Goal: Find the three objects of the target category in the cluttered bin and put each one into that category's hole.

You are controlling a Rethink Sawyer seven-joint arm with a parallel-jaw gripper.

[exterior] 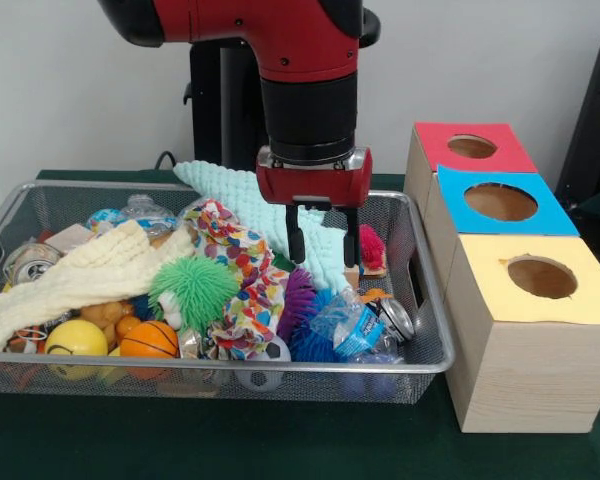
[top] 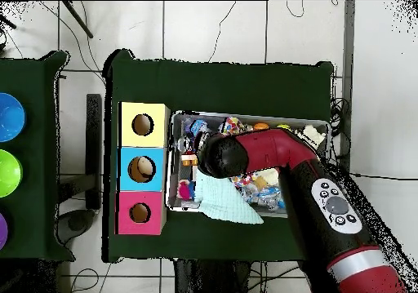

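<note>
The wire mesh bin [exterior: 435, 352] holds mixed clutter; it also shows in the overhead view [top: 245, 117]. One crinkly clear plastic piece with blue marks [exterior: 342, 326] lies at the bin's front right. Another clear plastic piece [exterior: 145, 212] lies at the back left. A third does not show. My gripper [exterior: 323, 238] hangs open and empty over a mint-green cloth [exterior: 242, 196], above and slightly behind the front plastic piece. In the overhead view the arm's head [top: 217, 155] hides the gripper. The blue-panelled hole [exterior: 500, 202] is in the middle box to the right of the bin, and shows in the overhead view [top: 143, 169].
A red-panelled box [exterior: 472, 146] and a yellow-panelled box [exterior: 542, 277] flank the blue one. The bin also holds a green spiky ball [exterior: 195, 288], a purple spiky ball [exterior: 298, 303], a pale yellow cloth [exterior: 80, 278], a patterned cloth [exterior: 242, 290], a silver can [exterior: 396, 318] and small balls [exterior: 148, 340].
</note>
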